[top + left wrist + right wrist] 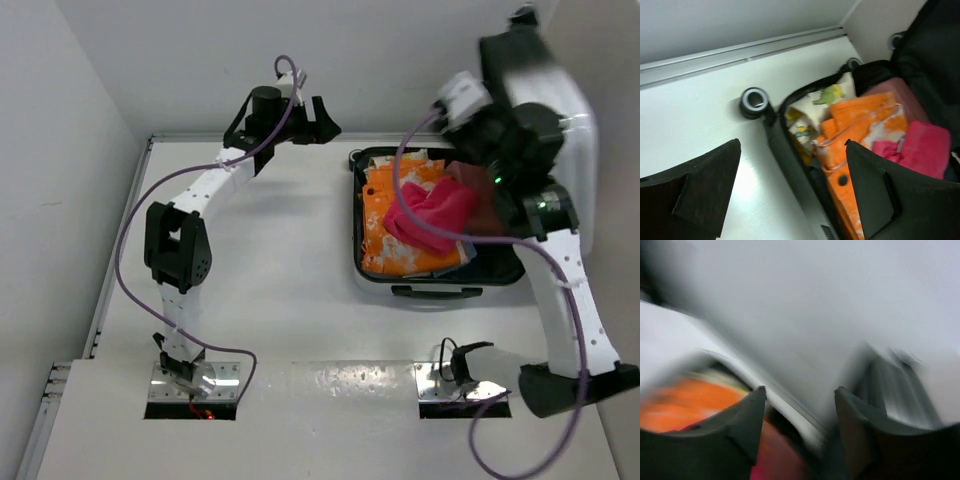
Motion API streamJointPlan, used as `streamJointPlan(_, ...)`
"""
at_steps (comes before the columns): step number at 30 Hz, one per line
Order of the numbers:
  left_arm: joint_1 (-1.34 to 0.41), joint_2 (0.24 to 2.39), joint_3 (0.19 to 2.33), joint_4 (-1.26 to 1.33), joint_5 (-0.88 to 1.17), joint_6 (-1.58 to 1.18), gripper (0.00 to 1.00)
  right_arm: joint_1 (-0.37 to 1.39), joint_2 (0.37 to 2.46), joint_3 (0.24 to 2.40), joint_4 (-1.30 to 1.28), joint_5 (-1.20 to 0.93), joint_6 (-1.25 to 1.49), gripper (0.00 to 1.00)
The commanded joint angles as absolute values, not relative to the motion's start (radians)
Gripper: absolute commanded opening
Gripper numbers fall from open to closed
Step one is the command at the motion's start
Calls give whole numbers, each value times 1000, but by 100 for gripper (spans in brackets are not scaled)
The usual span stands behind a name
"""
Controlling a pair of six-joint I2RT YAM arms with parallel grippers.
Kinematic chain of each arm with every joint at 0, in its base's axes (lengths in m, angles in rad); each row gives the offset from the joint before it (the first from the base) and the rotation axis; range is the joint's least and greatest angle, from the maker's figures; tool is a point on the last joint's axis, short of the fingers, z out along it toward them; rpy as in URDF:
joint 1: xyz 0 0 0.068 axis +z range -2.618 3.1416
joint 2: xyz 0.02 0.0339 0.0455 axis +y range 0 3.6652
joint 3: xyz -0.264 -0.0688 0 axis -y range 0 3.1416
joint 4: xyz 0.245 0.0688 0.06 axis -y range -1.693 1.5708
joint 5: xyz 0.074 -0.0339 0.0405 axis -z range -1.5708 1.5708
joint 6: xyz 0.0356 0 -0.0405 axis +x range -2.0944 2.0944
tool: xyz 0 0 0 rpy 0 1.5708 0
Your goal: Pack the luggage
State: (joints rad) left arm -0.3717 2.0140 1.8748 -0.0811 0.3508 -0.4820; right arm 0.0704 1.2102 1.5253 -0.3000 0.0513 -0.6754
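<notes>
The luggage (437, 283) lies open on the right half of the table, packed with an orange garment (400, 240) and a pink cloth (430, 215). Its white lid (560, 110) stands raised at the right and is blurred by motion. My right gripper (800, 392) straddles the lid's rim (790, 405), one finger on each side, and is opening. My left gripper (792, 143) hangs open and empty over the luggage's left rim (790, 160), near a black wheel (754, 101). From above, the left gripper (325, 125) sits just left of the luggage's far corner.
The back wall runs close behind the luggage, and a side wall borders the table on the left. A dinosaur-print cloth (825, 95) lies at the far end inside the luggage. The carry handle (435, 294) sticks out of the near side.
</notes>
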Motion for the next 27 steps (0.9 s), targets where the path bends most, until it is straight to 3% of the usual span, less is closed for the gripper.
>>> streamJointPlan(1,-318,1944,1844,-67,307,-506,90,379,1196,1497,-479,-494,-220,63)
streamJointPlan(2,-307,1930,1824,-67,276,-506,91,429,1210,1538,-473,-552,-90,84)
streamJointPlan(4,-269,1914,1803,-67,247,-515,91,567,1249,1584,-480,-604,41,88)
streamJointPlan(7,-213,1902,1790,-109,213,-526,93,588,1278,1660,-465,-621,92,86)
streamJointPlan(13,-184,1864,1662,-120,181,-483,93,268,1224,1614,-272,-231,105,73)
streamJointPlan(19,-236,1902,1631,-158,195,-419,93,-28,1246,1503,-230,266,-229,53)
streamJointPlan(24,-270,1968,1693,-187,195,-408,93,-182,1311,1388,-156,360,-420,45)
streamJointPlan(27,-279,2012,1746,-205,204,-408,93,-279,1385,1426,-247,347,-469,44)
